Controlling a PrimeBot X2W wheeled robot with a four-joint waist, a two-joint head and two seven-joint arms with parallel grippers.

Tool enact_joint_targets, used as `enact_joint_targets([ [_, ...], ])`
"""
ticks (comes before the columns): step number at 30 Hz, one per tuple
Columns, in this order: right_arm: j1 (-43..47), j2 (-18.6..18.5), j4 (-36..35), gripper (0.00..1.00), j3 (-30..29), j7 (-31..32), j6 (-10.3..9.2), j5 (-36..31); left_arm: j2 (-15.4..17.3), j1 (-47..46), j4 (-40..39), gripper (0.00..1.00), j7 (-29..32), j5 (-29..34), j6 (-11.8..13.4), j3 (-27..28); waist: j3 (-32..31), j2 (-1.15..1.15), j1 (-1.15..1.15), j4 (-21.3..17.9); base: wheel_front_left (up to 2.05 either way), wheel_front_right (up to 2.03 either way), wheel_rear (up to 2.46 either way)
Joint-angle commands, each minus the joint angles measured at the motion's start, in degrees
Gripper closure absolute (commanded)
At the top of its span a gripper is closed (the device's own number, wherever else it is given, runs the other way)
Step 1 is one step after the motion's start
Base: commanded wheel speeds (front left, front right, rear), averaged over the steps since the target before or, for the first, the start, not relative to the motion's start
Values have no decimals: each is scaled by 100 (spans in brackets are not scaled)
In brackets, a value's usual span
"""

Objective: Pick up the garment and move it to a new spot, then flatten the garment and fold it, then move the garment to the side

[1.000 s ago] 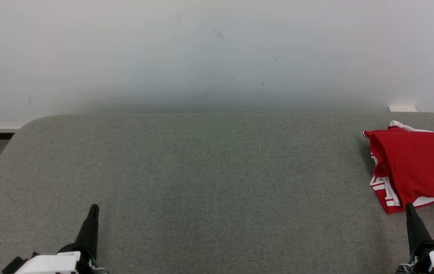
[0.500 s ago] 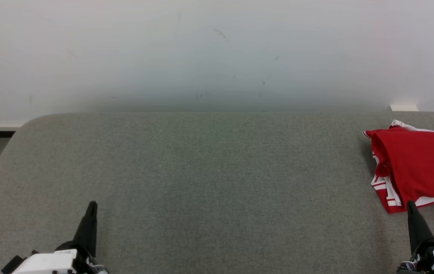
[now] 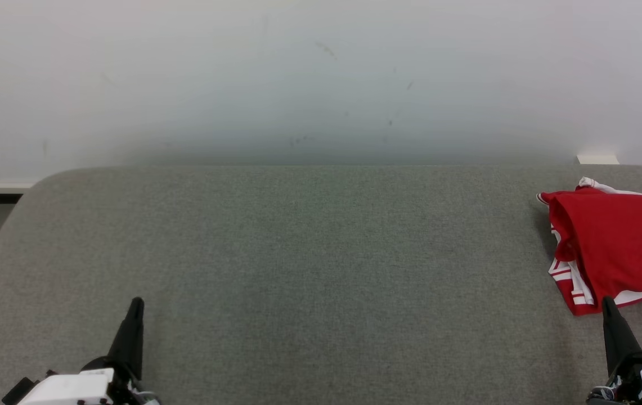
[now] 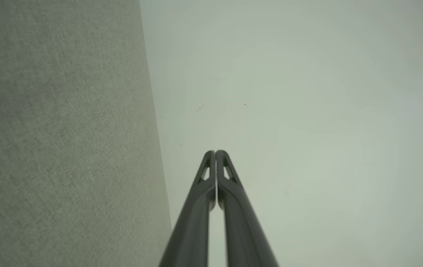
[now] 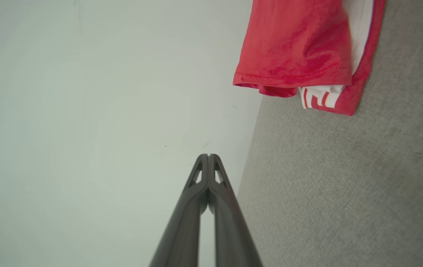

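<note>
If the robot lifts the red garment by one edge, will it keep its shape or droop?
The red garment would probably droop and unfold: its layers lie loose and creased. It looks thin, so likely light. The felt-like grey table may grip it when pushed.

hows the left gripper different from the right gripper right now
The left gripper sits over bare grey surface, far from the red garment; the right gripper points at the garment's near corner, not touching it. In the head view the left gripper leans rightward, the right gripper leftward. Both are shut and empty.
</note>
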Motion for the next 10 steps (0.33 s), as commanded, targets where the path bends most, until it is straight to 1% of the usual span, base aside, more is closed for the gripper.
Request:
enact_joint_targets([
  [1,-40,3,-25,100,-28,3,-12,5,38,-24,-20,100,26,-65,-30,11,0,0,0,0,0,0,0],
  [10,-41,5,-24,100,-29,4,-12,3,38,-24,-20,100,26,-65,-31,11,0,0,0,0,0,0,0],
])
